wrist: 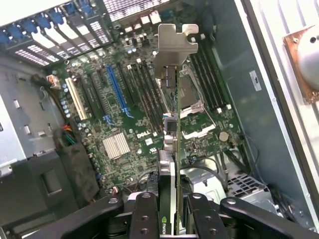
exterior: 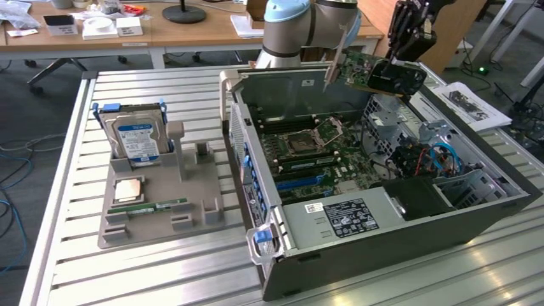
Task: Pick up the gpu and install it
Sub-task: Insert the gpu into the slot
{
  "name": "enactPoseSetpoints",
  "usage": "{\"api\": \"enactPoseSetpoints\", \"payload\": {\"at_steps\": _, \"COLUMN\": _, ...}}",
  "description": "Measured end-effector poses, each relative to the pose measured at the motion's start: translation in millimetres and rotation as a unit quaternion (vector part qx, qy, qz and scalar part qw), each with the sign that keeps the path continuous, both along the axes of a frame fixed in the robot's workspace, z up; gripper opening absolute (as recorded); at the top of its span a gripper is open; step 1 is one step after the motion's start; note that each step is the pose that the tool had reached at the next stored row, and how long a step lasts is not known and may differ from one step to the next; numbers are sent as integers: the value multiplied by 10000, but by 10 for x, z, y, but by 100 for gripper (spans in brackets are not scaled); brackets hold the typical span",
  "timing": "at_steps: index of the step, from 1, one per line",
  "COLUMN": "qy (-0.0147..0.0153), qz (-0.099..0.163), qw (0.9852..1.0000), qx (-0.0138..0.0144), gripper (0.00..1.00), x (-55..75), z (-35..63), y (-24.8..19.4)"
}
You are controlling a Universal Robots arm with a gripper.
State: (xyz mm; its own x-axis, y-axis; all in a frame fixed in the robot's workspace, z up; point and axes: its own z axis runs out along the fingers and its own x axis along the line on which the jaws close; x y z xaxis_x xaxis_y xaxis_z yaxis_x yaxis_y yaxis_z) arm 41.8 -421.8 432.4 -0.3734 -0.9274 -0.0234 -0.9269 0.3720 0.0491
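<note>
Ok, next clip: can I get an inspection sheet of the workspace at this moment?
surface: slatted metal table, bearing an open computer case and a grey parts tray.
job's things: gpu held above the case, not yet seated.
clutter: hard drive, processor and memory stick in the tray; printed sheet beside the case.
grippers: gripper shut on the gpu.
cables: blue cables inside the case; loose cables on the floor.
surroundings: wooden desks beyond the table.
</note>
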Motion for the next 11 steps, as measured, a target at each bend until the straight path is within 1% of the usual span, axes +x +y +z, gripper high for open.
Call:
{"api": "enactPoseSetpoints", "payload": {"at_steps": 6, "qy": 0, "qz": 338, "qw": 9994, "qx": 0, "gripper": 27, "x": 0, "z": 0, "y": 0}}
{"api": "enactPoseSetpoints", "payload": {"at_steps": 11, "qy": 0, "qz": 618, "qw": 9981, "qx": 0, "gripper": 27, "x": 0, "z": 0, "y": 0}}
